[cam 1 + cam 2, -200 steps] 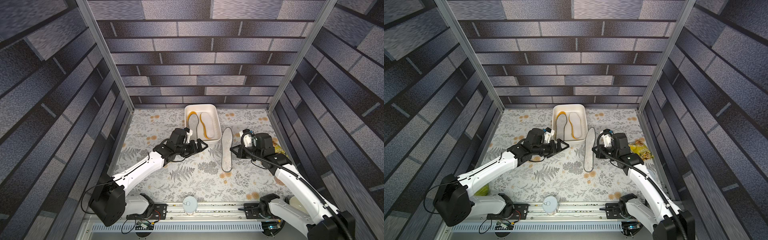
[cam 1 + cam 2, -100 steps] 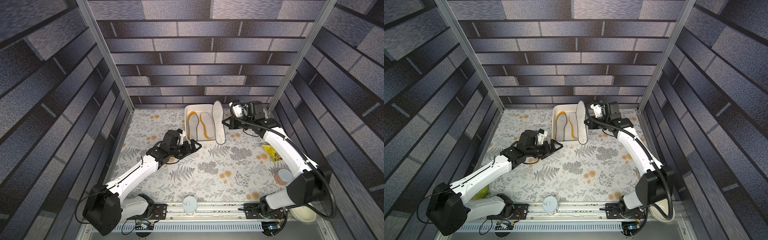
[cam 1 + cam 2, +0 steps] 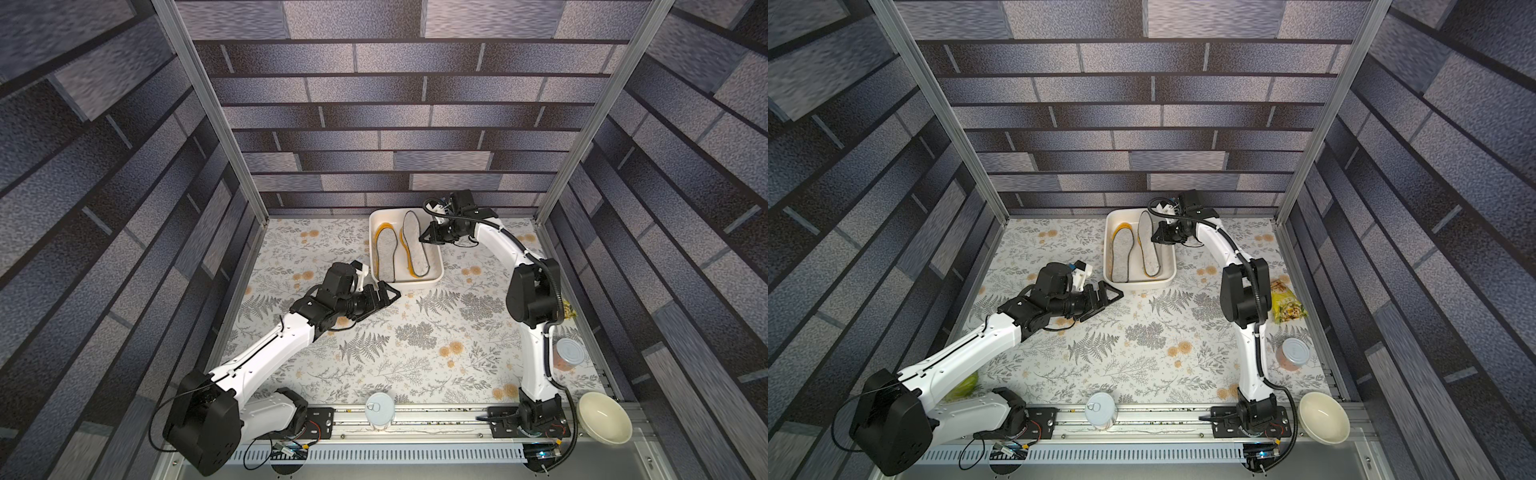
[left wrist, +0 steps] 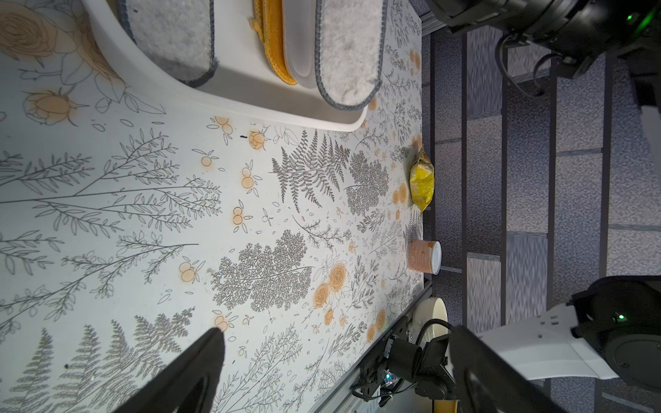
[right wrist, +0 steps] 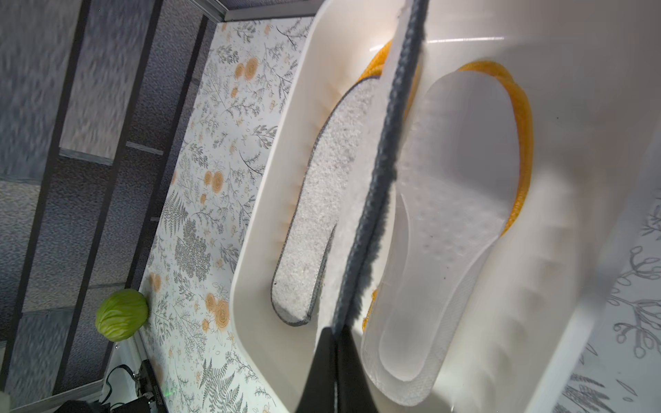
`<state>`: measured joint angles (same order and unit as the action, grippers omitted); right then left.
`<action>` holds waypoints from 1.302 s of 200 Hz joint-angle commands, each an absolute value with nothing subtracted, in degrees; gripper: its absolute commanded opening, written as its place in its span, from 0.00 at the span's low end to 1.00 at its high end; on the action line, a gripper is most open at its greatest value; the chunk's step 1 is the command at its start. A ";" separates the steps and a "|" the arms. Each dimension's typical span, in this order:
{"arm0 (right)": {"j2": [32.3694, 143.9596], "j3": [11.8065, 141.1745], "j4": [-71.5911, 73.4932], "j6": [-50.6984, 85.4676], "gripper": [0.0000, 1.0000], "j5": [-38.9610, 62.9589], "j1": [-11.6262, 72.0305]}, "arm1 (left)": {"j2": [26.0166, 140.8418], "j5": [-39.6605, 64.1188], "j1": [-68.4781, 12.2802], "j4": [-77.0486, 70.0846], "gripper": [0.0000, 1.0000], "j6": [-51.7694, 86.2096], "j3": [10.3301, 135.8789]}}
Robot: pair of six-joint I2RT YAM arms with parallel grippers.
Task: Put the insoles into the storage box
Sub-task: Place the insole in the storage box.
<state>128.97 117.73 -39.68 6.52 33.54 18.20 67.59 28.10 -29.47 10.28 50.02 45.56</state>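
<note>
Right gripper [image 3: 423,240] clamped on one long edge of grey felt insole [image 3: 415,249], held low over storage box [image 3: 415,281]. Insole's long axis follows the box's length, far wall to near wall; toe end indeterminate. Left gripper [image 3: 384,305] spread wide, empty, near the box's near corner.

the white-and-black left arm [image 3: 270,345] is held low and stretched forward, bent at the elbow, and its black left gripper [image 3: 384,301] is kept level with the jaws spread wide and nothing between them. the white-and-black right arm [image 3: 536,365] is held upright from its base and folded forward at the elbow. its black right gripper [image 3: 424,240] is pinched tight on the edge of a grey felt insole with dark edging [image 5: 384,150].
</note>
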 commanded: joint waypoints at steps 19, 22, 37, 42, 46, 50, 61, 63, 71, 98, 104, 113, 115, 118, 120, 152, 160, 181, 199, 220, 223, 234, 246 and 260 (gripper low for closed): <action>131.72 119.36 -41.54 7.09 0.00 35.49 18.11 | 66.36 28.61 -28.65 10.55 1.00 50.44 44.64; 131.79 119.05 -41.41 7.24 0.00 35.24 18.11 | 66.36 28.65 -28.65 10.55 1.00 50.49 44.58; 131.84 117.63 -40.63 7.80 0.00 34.18 18.19 | 66.32 28.74 -28.48 10.46 1.00 50.38 44.55; 131.79 117.20 -40.38 8.09 0.00 33.87 18.17 | 66.41 28.74 -28.39 10.58 1.00 50.38 44.48; 131.74 116.81 -40.05 8.30 0.00 33.76 18.19 | 66.44 28.74 -28.39 10.46 1.00 50.38 44.47; 131.68 116.38 -39.62 8.62 0.00 33.71 18.18 | 66.44 28.74 -28.31 10.46 1.00 50.29 44.43; 131.50 115.25 -38.47 9.38 0.00 33.27 18.14 | 66.68 28.98 -28.21 10.29 1.00 50.32 44.31; 131.49 115.10 -38.25 9.46 0.00 33.19 18.18 | 66.68 29.00 -28.21 10.29 1.00 50.37 44.34; 131.52 114.71 -37.95 9.89 0.00 32.75 18.17 | 66.87 29.09 -28.21 10.10 1.00 50.41 44.30; 132.01 114.44 -37.63 10.35 0.00 32.51 18.13 | 66.90 29.36 -28.20 9.86 1.00 50.49 44.14; 131.95 114.28 -37.43 10.42 0.00 32.56 18.19 | 66.84 29.36 -28.21 9.82 1.00 50.45 43.96; 131.69 113.73 -36.63 10.67 0.00 33.12 18.11 | 66.65 29.27 -28.13 9.97 1.00 50.45 43.86; 131.60 113.62 -36.40 10.71 0.00 33.24 18.17 | 66.58 29.27 -28.13 10.01 1.00 50.54 43.86; 131.47 113.38 -36.13 10.89 0.00 33.30 18.18 | 66.50 29.25 -28.13 10.02 1.00 50.57 43.79; 131.41 113.25 -35.97 10.98 0.00 33.31 18.19 | 66.52 29.20 -28.08 9.93 1.00 50.57 43.82; 130.35 111.41 -33.00 12.44 0.00 34.68 18.10 | 66.07 28.92 -28.12 10.07 1.00 50.63 43.73; 130.13 111.14 -32.43 12.63 0.00 35.36 18.03 | 66.18 28.92 -28.12 10.02 1.00 50.65 43.69; 129.39 109.43 -29.23 14.31 0.00 37.34 17.97 | 66.35 29.00 -28.12 10.11 1.00 50.63 43.68; 128.57 107.73 -25.97 15.53 0.00 39.08 17.84 | 66.48 28.94 -28.12 9.99 1.00 50.69 43.60; 127.56 106.15 -22.54 16.94 0.00 40.74 17.68 | 66.53 28.92 -28.13 9.93 1.00 50.81 43.51; 127.38 105.98 -22.18 17.15 0.00 41.00 17.73 | 66.52 28.92 -28.13 9.93 1.00 50.85 43.51; 126.88 105.56 -21.05 17.77 0.00 41.62 17.57 | 66.56 28.92 -28.13 9.89 1.00 50.85 43.44; 126.33 105.38 -20.57 18.03 0.00 41.92 17.49 | 66.63 28.84 -28.13 9.93 1.00 50.86 43.43; 125.74 105.39 -20.57 18.03 0.00 42.01 17.26 | 66.88 28.90 -28.13 9.80 1.00 50.97 43.50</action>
<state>130.34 105.89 -24.01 16.82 39.64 17.85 67.55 28.47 -28.40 10.11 50.22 44.58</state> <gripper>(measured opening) 0.042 0.997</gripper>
